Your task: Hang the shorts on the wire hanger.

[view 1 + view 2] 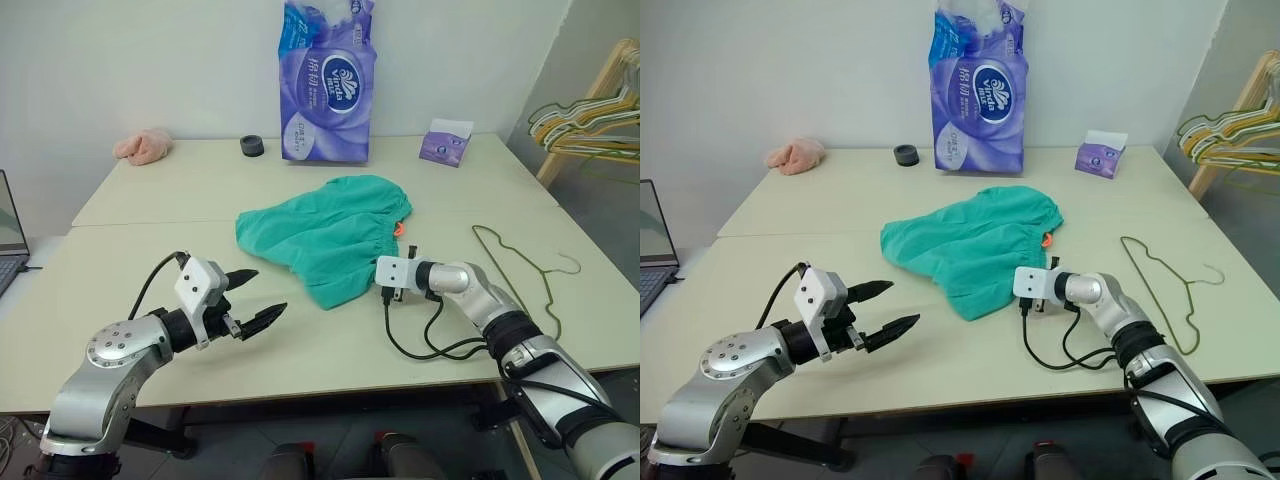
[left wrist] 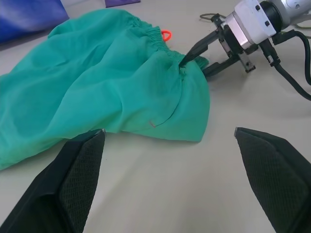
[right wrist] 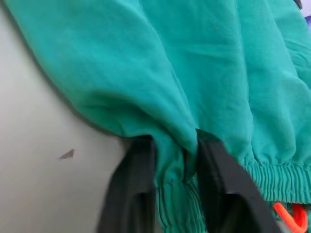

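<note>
1. My right jaws (image 3: pixel 172 184) are clamped on the shorts (image 1: pixel 325 235), pinching a fold of teal-green fabric at the gathered elastic waistband, on the right edge of the shorts.
2. In my right wrist view, the two black fingers (image 3: pixel 131 194) press the cloth between them, and a small orange tag (image 3: pixel 289 216) shows just beside the waistband.
3. The shorts lie crumpled on the pale surface (image 1: pixel 150 200), near its middle, spreading away from my right jaws toward the far side.
4. My left jaws (image 1: pixel 255 298) stand wide apart and hold nothing. They hover over the surface to the left of the shorts, pointing toward them, apart from the fabric.
5. In my left wrist view, the open fingers (image 2: pixel 73 179) frame the near hem of the shorts, with my right jaws gripping the waistband beyond.
6. The wire hanger (image 1: pixel 520 270) lies flat on the surface to the right of the shorts, well apart from them, beside my right arm, with its hook pointing right.
7. At the far edge stand a purple tissue pack (image 1: pixel 328 85), a small purple box (image 1: pixel 445 142), a dark ring (image 1: pixel 253 146) and a small pink cloth (image 1: pixel 143 146).
8. More hangers (image 1: pixel 590 125) hang on a wooden rack at the far right.
</note>
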